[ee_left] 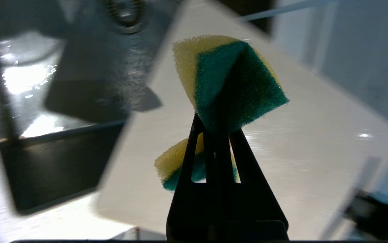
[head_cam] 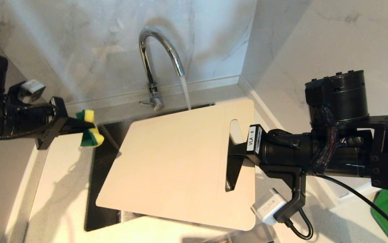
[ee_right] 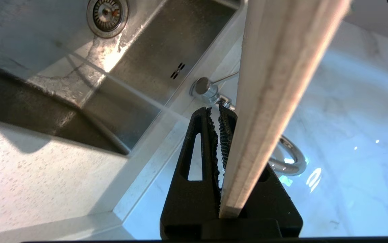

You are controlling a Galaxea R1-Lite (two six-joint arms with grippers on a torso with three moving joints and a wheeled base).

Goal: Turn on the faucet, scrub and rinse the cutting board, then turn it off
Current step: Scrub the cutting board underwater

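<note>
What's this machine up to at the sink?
It's washing a cutting board. The right gripper holds the board by its handle end, tilted over the sink. The faucet is running, with the stream falling at the board's far edge. The left gripper is clamped on a yellow-and-green sponge, off to the board's left side and not touching it, so the scrubbing isn't under way at this instant.
</note>
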